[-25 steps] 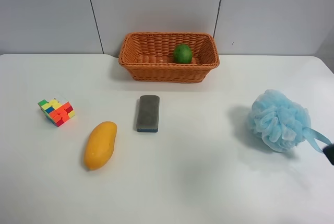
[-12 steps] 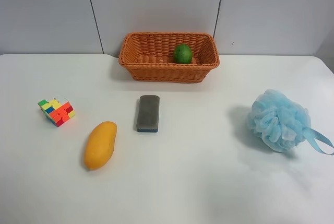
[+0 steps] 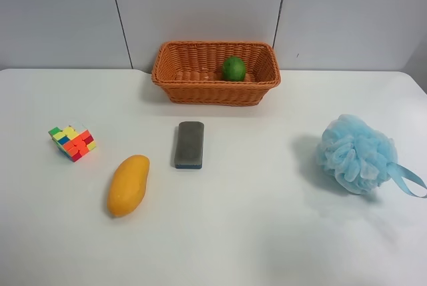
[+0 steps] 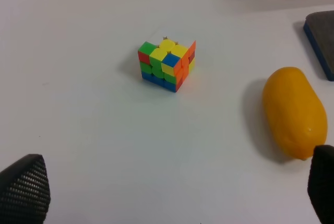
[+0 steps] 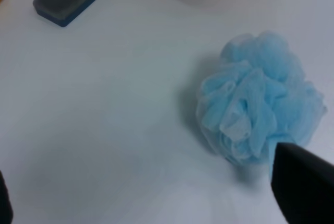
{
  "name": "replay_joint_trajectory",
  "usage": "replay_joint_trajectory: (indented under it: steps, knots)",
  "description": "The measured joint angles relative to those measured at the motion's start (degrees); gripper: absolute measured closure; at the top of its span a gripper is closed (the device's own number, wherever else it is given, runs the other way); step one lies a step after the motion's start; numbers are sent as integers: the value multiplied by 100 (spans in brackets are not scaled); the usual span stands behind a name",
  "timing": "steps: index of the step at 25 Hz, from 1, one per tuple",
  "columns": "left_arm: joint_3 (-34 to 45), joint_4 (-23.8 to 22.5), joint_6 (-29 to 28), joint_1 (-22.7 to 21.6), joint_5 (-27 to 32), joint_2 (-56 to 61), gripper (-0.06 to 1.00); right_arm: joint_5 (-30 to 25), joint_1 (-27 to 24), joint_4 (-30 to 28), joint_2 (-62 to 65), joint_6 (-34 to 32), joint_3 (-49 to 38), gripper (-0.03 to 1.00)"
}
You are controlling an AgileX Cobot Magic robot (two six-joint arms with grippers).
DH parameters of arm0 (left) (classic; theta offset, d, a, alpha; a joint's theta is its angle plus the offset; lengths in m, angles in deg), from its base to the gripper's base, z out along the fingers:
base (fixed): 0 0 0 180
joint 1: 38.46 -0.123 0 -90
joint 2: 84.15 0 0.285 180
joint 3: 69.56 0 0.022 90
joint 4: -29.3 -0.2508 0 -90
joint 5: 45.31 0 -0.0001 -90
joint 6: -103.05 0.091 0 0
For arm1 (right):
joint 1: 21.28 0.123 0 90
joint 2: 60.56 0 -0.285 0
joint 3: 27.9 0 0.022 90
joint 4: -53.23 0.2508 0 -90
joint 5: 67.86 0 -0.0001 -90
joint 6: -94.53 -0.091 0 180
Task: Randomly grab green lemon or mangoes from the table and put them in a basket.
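The green lemon (image 3: pixel 233 68) lies inside the orange-brown wicker basket (image 3: pixel 213 93) at the back of the white table (image 3: pixel 253 226). The yellow-orange mango (image 3: pixel 128 185) lies on the table toward the front; it also shows in the left wrist view (image 4: pixel 292 112). My left gripper (image 4: pixel 172 195) is open and empty above the table, apart from the mango. My right gripper (image 5: pixel 156 203) is open and empty, beside the blue bath puff. Neither gripper shows in the exterior high view.
A grey block (image 3: pixel 189 144) lies in front of the basket. A multicoloured puzzle cube (image 3: pixel 72 142) sits beside the mango, also seen in the left wrist view (image 4: pixel 167 65). A light blue bath puff (image 3: pixel 357 154) with a ribbon sits at the other side.
A dark gripper tip at the exterior high view's right edge one second ago has left that view. The fruits and other objects have not moved.
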Motion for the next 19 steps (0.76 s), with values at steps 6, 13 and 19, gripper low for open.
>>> replay_joint_trajectory:
  steps: [6, 13, 19]
  knots:
    - [0, 0, 0, 0, 0, 0, -5, 0, -1296, 0, 70, 0, -7, -3]
    - [0, 0, 0, 0, 0, 0, -5, 19, -2612, -7, 275, 0, -14, -3]
    - [0, 0, 0, 0, 0, 0, -5, 19, -2738, -18, 275, 0, -14, -3]
